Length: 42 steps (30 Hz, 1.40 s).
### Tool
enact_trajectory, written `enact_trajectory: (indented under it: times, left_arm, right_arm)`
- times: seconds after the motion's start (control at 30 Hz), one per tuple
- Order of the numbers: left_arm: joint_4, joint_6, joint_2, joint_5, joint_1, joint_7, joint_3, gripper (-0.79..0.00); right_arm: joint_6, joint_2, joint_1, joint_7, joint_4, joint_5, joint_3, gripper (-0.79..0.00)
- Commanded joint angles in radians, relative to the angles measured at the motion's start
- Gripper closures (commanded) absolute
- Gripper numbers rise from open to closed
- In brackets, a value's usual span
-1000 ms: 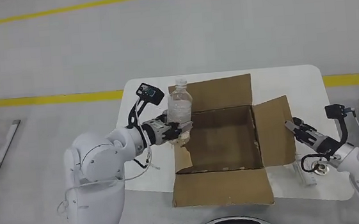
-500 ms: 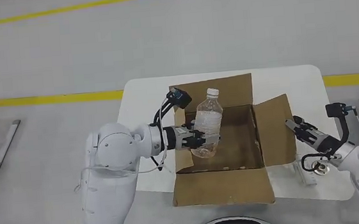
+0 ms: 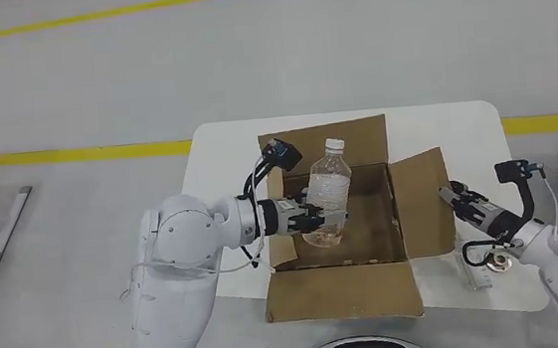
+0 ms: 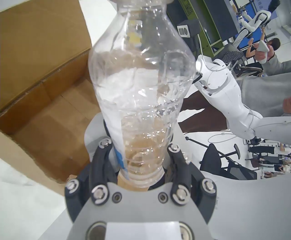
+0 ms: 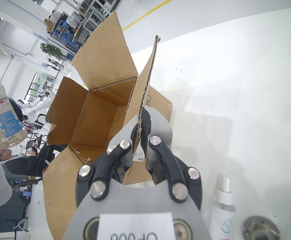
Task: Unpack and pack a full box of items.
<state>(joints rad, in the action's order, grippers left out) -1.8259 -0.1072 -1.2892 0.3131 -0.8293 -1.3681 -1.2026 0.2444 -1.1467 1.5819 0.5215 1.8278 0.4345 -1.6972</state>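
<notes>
**Bottle now over the open box – packing step in hand**

Finding: within the last second the left tool [image 3: 310,219] carried the clear water bottle [image 3: 328,184] from outside the box's left wall to a position over the left part of the opening. It was tilted then and still is, with the cap toward the far flap.

Left tool [image 4: 139,147]: fingers closed firmly round the lower end of the bottle [image 4: 141,91].

Right tool [image 5: 141,128]: pinched shut on the edge of the right flap [image 5: 147,86], holding it back from the opening.

The box [image 3: 344,293] sits on the white worktop [image 3: 454,124] and no contents are visible on the floor that shows. It has shifted slightly toward the left arm.

A small spray bottle [image 5: 224,200] lies on the worktop beside the right arm.

Assessment: packing looks barely begun, and the bottle must come down before release
</notes>
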Motion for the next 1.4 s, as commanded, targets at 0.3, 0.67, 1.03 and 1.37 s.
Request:
enact_trajectory:
  times: [0.3,0.67,1.03,1.37]
  left_arm:
    - [0.121,0.232,-0.014,0.023,0.099,0.015,0.149,0.0]
    - [0.255,0.297,-0.003,0.08,0.123,0.033,0.154,0.0]
    - [0.357,0.338,0.02,0.143,0.107,0.03,0.118,0.0]
    - [0.389,0.331,0.022,0.134,0.098,0.039,0.141,0.0]
  right_arm:
    - [0.003,0.005,0.028,-0.021,0.113,-0.033,-0.048,0.0]
    - [0.012,0.011,0.058,-0.002,0.185,-0.062,-0.078,0.0]
    - [-0.001,0.016,0.062,0.025,0.212,-0.104,-0.09,0.0]
    - [-0.009,0.018,0.059,0.018,0.213,-0.093,-0.078,0.0]
